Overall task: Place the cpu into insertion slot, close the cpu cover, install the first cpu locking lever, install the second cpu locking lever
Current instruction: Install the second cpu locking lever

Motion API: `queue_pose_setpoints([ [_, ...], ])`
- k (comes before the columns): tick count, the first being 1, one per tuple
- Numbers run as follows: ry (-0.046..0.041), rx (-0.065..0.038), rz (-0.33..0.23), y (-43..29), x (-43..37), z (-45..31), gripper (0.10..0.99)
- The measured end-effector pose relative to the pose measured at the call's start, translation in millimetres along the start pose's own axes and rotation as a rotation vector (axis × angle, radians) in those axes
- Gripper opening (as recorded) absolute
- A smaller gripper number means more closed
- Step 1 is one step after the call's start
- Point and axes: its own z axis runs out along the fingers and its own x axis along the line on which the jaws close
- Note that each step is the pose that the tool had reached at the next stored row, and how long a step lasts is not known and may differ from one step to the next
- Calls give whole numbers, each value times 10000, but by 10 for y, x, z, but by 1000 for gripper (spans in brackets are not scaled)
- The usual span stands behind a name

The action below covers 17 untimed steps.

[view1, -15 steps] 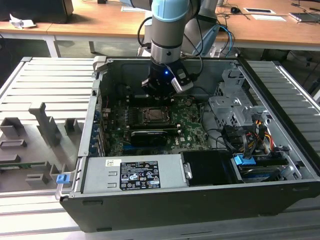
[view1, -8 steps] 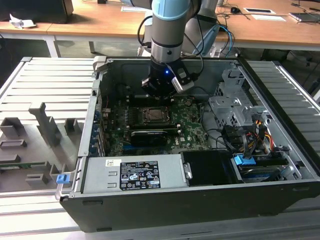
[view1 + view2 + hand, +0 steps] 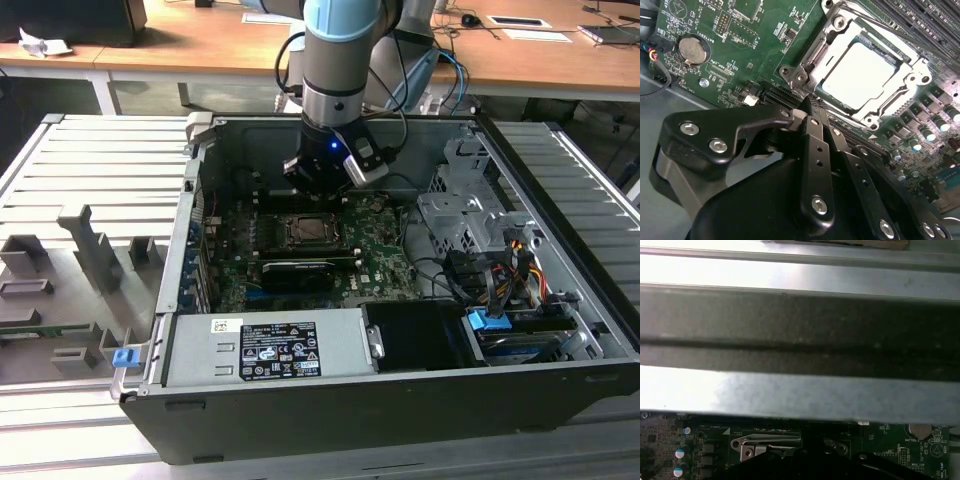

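End effector (image 3: 809, 102) hovering at the rim of the insertion slot (image 3: 309, 231), fingers pressed together, gripping nothing.

Working inside the open computer case (image 3: 560, 370), over the green motherboard (image 3: 735, 45). In the second wrist view, cpu (image 3: 860, 75) already lying flat in the socket, pale square showing through the window of the cpu cover (image 3: 912, 82), which is lying down over it. Closed fingertips pointing at the socket's near corner, just beside the hinge bracket (image 3: 799, 76), touching or nearly so; cannot tell which. Chip lying off to the side of the fingertips, not along the fingers' own long axis. A thin locking lever (image 3: 875, 22) running along the socket's far edge; whether latched, cannot tell. Coin battery (image 3: 692, 48) sitting well apart near the board's edge.
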Motion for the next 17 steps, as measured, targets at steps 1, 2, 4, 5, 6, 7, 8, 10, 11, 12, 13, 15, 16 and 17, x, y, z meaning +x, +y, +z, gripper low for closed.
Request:
queue_pose_setpoints([
  [1,1,1,-1,-7,0,-1,106],
  [2,0,1,0,-16,1,-2,106],
  [4,0,0,0,-41,2,-4,106],
  [5,0,0,0,-52,3,-5,106],
  [6,0,0,1,-61,3,-5,106],
  [7,1,1,1,-69,4,-6,106],
  [8,0,0,0,-79,4,-7,106],
  [10,-1,-1,0,-90,4,-8,106],
  [11,-1,-1,2,-91,5,-8,106],
  [12,2,3,2,-92,5,-12,106],
  [13,1,2,2,-92,5,-18,106],
  [15,0,1,0,-91,4,-34,106],
  [16,0,0,0,-90,4,-47,106],
  [17,-1,-2,-1,-108,4,-100,106],
])
